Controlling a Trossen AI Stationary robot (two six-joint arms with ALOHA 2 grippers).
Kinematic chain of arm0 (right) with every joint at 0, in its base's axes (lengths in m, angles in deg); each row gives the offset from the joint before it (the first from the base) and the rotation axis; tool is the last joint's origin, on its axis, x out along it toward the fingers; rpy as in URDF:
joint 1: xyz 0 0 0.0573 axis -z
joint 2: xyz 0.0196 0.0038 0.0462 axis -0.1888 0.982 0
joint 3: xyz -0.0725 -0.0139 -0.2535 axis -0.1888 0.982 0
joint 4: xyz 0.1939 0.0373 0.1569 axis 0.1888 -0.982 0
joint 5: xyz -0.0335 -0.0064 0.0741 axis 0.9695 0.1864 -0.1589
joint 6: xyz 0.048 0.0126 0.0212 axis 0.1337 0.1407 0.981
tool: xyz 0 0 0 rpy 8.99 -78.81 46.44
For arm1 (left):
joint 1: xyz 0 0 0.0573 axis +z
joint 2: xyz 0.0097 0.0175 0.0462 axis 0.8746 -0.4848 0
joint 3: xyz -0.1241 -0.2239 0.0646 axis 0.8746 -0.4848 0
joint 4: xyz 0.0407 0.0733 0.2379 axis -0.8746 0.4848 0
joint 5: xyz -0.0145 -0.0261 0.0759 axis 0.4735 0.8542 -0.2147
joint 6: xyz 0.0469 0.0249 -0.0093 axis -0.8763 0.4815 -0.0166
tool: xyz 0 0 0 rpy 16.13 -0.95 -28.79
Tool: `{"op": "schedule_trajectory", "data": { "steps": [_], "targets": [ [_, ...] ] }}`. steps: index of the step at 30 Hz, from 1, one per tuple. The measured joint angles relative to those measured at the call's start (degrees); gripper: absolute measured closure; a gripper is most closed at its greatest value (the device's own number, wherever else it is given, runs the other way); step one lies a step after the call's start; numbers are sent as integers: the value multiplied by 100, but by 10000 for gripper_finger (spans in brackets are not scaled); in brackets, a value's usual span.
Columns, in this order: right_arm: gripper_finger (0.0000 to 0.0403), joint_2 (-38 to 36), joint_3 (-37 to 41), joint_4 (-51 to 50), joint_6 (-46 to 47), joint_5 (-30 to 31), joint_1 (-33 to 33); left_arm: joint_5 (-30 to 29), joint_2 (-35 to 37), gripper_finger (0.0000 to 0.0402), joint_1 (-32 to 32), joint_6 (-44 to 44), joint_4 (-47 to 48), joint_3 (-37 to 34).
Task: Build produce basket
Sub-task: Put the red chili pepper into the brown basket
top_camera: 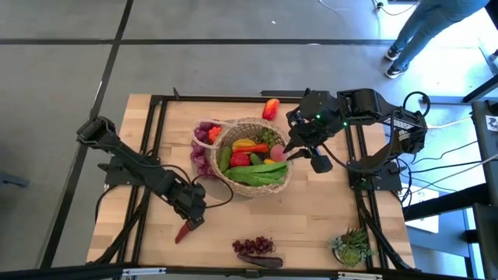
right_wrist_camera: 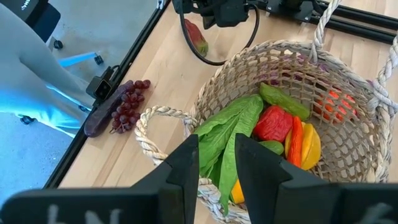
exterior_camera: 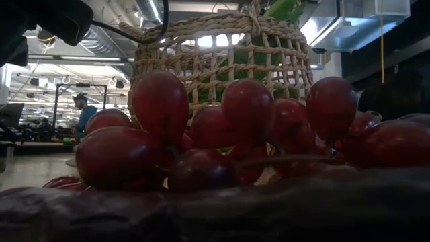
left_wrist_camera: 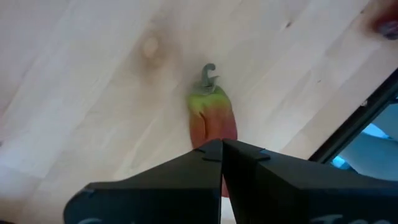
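Basket (top_camera: 253,157) sits mid-worktop (top_camera: 311,218), filled with produce (top_camera: 250,154).
We see the left gripper (top_camera: 187,228) jaws closed and empty above a red chilli (left_wrist_camera: 211,117); the right gripper (top_camera: 297,152) jaws, slightly parted, hover empty over the basket rim.

tan woven basket (top_camera: 247,128) under the right gripper (right_wrist_camera: 216,163), stuffed with green leafy stalks (right_wrist_camera: 227,134), a red pepper (right_wrist_camera: 272,123) and a yellow one (right_wrist_camera: 310,147). red-orange chilli (left_wrist_camera: 212,119) with a green top at the black left gripper (left_wrist_camera: 222,144).
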Motion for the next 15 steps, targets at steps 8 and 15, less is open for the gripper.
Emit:
{"op": "schedule_trajectory", "data": {
  "steps": [8,15],
  "targets": [
    [305,0,0,15,173,-4,0,3,2,401,-4,-111,40,2],
    [305,0,0,18,175,-4,0,-26,2,401,-4,-185,25,7]
  ]
}}
